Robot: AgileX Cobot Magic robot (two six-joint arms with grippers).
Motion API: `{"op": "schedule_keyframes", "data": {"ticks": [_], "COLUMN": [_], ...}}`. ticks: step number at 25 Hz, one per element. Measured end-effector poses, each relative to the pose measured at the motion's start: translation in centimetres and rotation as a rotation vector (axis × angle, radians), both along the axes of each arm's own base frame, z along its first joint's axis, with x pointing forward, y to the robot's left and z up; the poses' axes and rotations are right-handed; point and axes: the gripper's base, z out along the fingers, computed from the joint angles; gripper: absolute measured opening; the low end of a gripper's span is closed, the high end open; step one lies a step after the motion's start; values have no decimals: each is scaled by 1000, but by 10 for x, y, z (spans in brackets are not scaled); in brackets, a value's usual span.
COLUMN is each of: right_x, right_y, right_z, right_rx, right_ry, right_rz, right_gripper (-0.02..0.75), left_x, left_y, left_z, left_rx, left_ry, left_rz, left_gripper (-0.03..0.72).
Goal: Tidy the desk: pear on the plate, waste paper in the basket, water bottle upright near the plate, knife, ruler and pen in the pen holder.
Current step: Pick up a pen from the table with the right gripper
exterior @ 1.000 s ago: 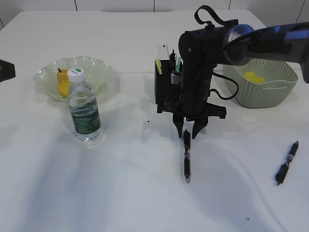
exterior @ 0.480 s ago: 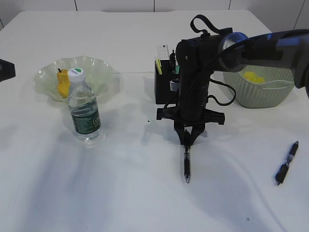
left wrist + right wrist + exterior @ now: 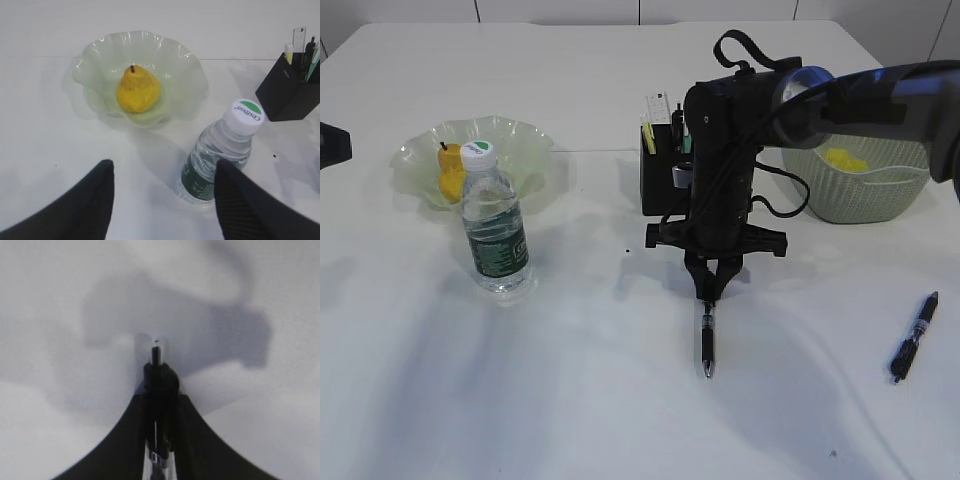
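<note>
Pen [image 3: 706,340] on counter [image 3: 620,400], clamped at its top end by right gripper [image 3: 707,292].
Left gripper [image 3: 162,200] released, left of bottle [image 3: 217,150].

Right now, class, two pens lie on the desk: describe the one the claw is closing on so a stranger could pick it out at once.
Start at the black pen holder in the middle of the white desk. Just in front of it the right claw points straight down, its fingers pressed against the top end of a black pen. The other pen lies alone near the right edge, in front of the green basket.
</note>
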Motion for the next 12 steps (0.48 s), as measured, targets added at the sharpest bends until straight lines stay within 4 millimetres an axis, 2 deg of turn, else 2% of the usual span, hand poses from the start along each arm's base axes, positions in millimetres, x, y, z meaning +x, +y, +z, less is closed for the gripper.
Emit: {"op": "schedule_keyframes", "data": {"ticks": [7, 12], "right_x": [0, 1], "right_y": [0, 0], "right_z": [0, 10], "right_rx": [-4, 4], "right_ry": [-2, -25], "right_rz": [13, 34], "right_gripper": [96, 96], "left_x": [0, 0], "left_y": [0, 0], "left_z": [0, 0], "left_rx": [0, 0], "left_ry": [0, 0], "left_rz": [0, 0], "left_gripper": [447, 447]}}
